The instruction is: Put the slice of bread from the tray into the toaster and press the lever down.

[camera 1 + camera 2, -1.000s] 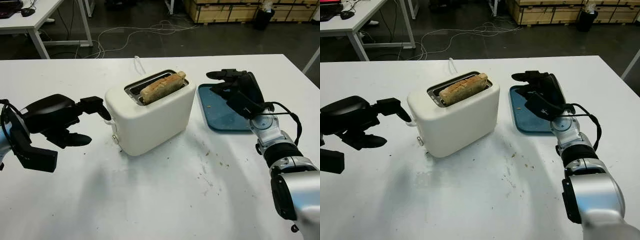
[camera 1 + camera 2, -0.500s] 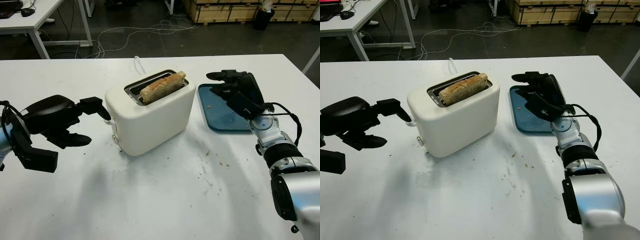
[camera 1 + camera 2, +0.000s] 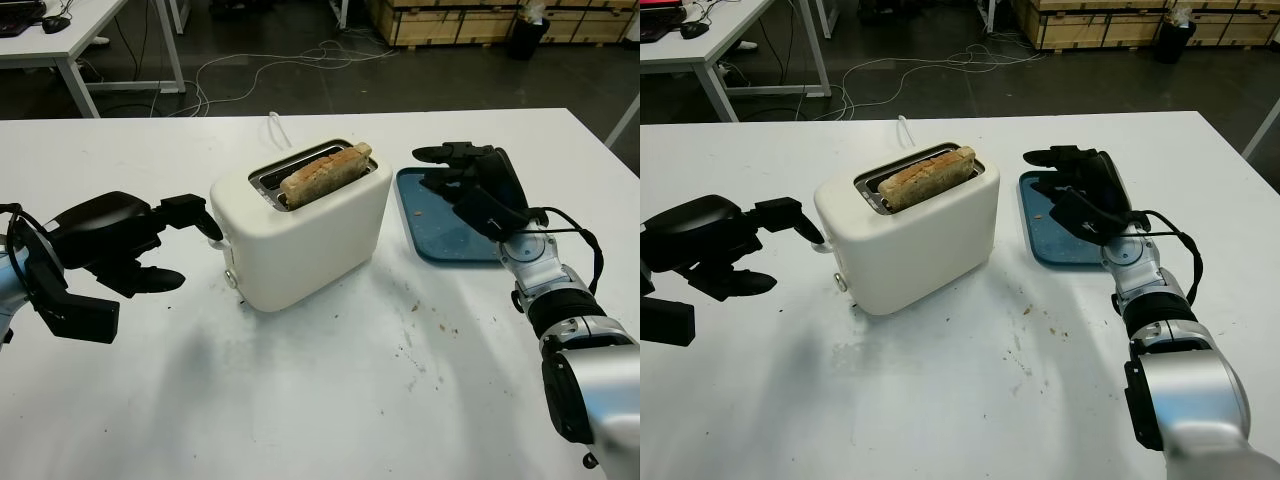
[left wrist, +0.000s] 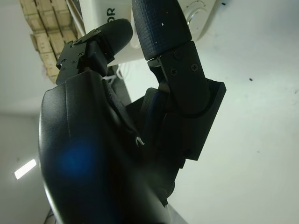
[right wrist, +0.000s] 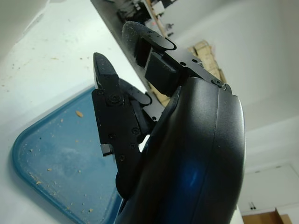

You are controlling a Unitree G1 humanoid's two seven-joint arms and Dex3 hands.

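- Left eye view: the bread (image 3: pixel 325 174) stands in the toaster (image 3: pixel 300 232) slot, still riding high, so the lever remains to be pressed. The left hand (image 3: pixel 150 243), open, has stayed by the toaster's end compared with a second ago; the finger at the lever side still sits just beside it.
- Right eye view: the right hand (image 3: pixel 1080 190), open and holding nothing, hovers over the tray (image 3: pixel 1040 235), nearly unchanged. Only crumbs lie on the tray.
- Left wrist view: fingertips (image 4: pixel 161 25) lie near the toaster's dial end.
- Right wrist view: the hand hangs above the blue tray.
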